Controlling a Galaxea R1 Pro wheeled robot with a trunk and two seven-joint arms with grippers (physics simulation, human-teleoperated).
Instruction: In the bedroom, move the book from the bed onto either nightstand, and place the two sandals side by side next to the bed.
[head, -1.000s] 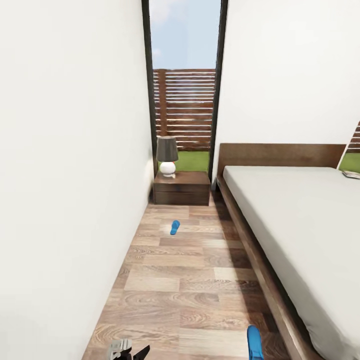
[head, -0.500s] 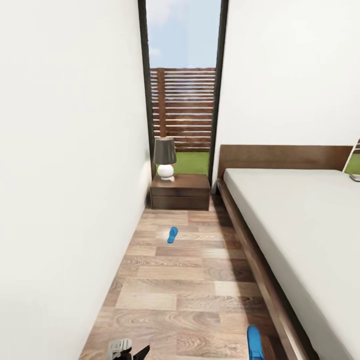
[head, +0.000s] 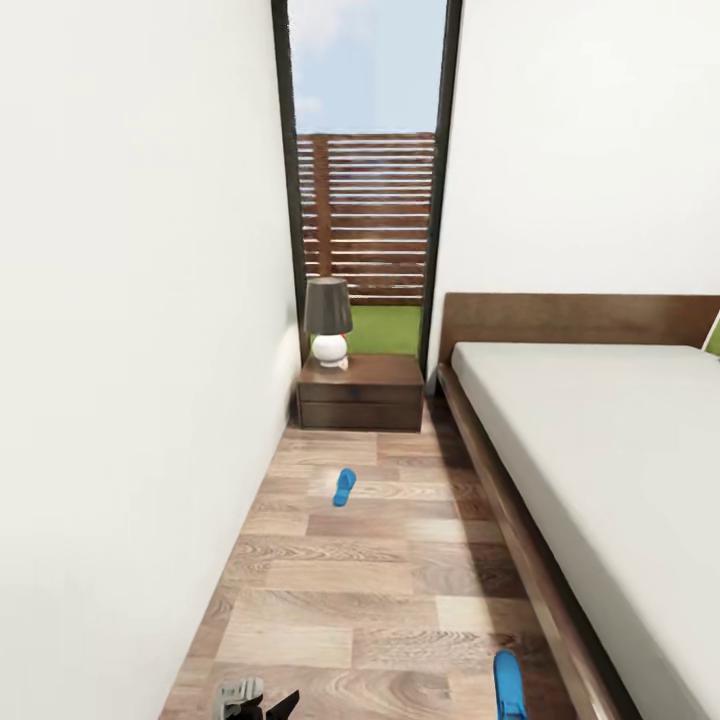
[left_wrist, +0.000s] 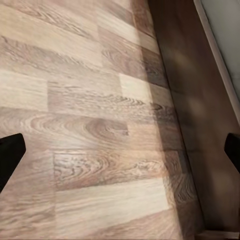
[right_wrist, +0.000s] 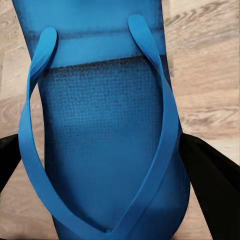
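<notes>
Blue foam sandal (right_wrist: 105, 145) with pebbled sole and smooth Y-strap clamped between right jaws (right_wrist: 107, 165); second sandal (head: 344, 486) flat on wood-plank floor (head: 380, 590), between wall and bed (head: 600, 440), short of glossy dark two-drawer nightstand (head: 362, 392). Left jaws (left_wrist: 120, 150) spread wide, empty, over grained planks beside dark bed frame. No legible writing.

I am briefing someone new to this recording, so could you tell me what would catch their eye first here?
The bright blue sandal held between the right gripper's fingers stands out at once. A second blue sandal lies alone on the wood floor in the aisle, short of the dark nightstand with its lamp. The large bed lines the right side.
</notes>
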